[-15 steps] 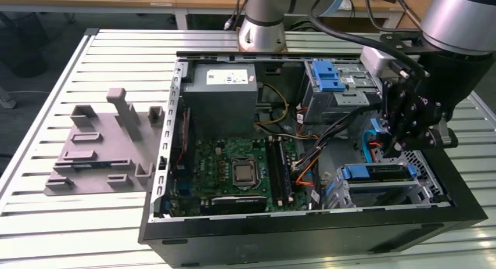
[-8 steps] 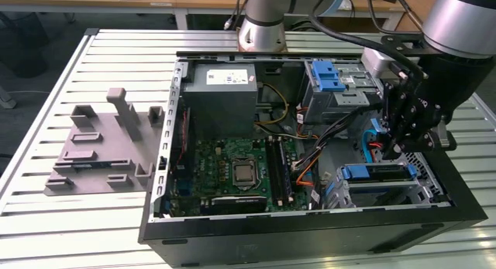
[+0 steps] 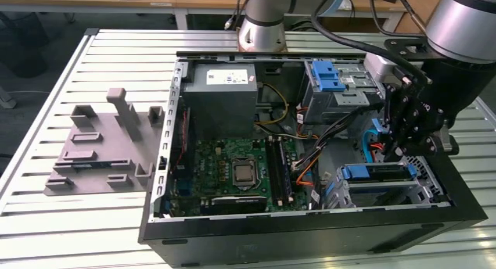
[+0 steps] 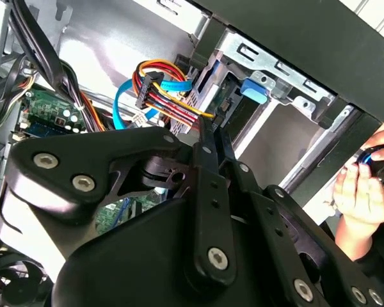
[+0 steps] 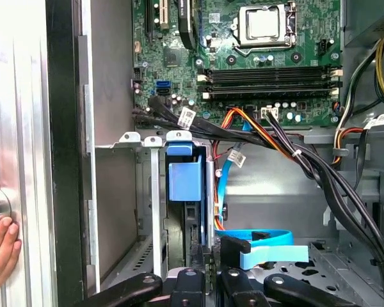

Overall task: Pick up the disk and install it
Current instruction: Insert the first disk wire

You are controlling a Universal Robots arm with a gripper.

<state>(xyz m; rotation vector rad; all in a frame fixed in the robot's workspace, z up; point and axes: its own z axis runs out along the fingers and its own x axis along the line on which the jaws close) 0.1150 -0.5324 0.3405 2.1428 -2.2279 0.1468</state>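
Gripper: the gripper [image 3: 396, 154] hung low inside the open computer case [image 3: 310, 234], over the drive cage [image 3: 430, 185] in the case's near corner on the exterior view's right
Gripper state: I could not tell whether it was clamping anything or standing free; its own linkage covered the contact point in both wrist views
Disk: the disk [image 3: 380, 175] sat on edge in that drive cage, blue plastic uppermost, directly under the gripper and touching it or very nearly so
Cables: a flat blue data cable [image 5: 264, 246] lay just beside the gripper, and a red, yellow and orange wire bundle [image 4: 166, 96] ended in a connector close by
Further in: the motherboard [image 3: 240, 170] covered the case floor, with the grey power supply [image 3: 225, 89] at the far edge and a second cage with a blue latch [image 3: 329, 77] at the far corner on the exterior view's right
Outside the case: a person's hand [image 4: 365, 185] held a round black object clear of the case's outer wall beside the drive cage; a grey fixture plate [image 3: 101, 153] lay on the slatted table [image 3: 46, 222], well apart
Step in hand: by my judgement the installing, not the picking up, since the disk was already within its cage
What seating calls for: probably a straight push along the cage guides, with the blue cable and wire bundle kept clear
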